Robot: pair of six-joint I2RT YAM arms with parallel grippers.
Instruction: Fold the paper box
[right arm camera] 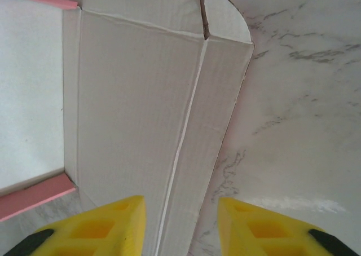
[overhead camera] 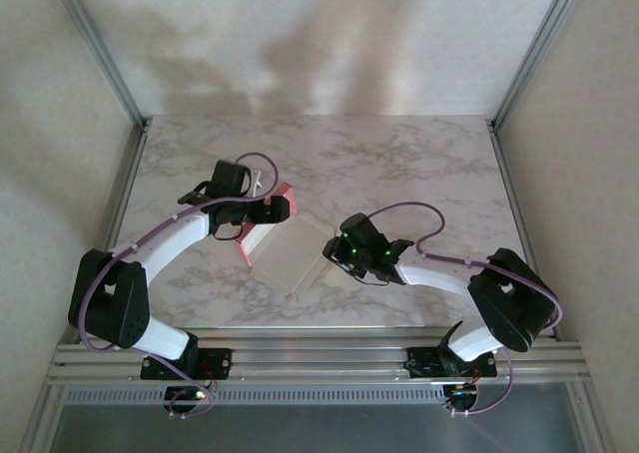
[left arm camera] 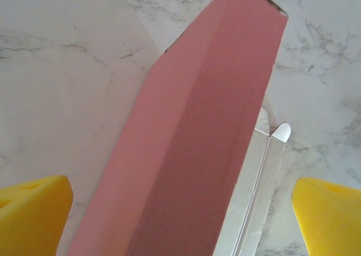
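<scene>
The paper box [overhead camera: 290, 258] lies in the middle of the marble table, white inside facing up, with pink walls raised at its far-left side. My left gripper [overhead camera: 262, 212] hangs over that side. In the left wrist view a standing pink wall [left arm camera: 197, 126] runs between its yellow fingers [left arm camera: 31, 211], which are spread wide and clear of it, so the left gripper [left arm camera: 180, 211] is open. My right gripper [overhead camera: 334, 256] is at the box's right edge. There the right gripper [right arm camera: 181, 222] straddles a narrow white flap strip [right arm camera: 186, 171], with a gap on each side.
Bare marble table [overhead camera: 399, 164] stretches behind and to the right of the box. Aluminium frame rails run along the left edge [overhead camera: 125, 204], the right edge [overhead camera: 514, 204] and the near edge [overhead camera: 319, 358], with plain walls beyond.
</scene>
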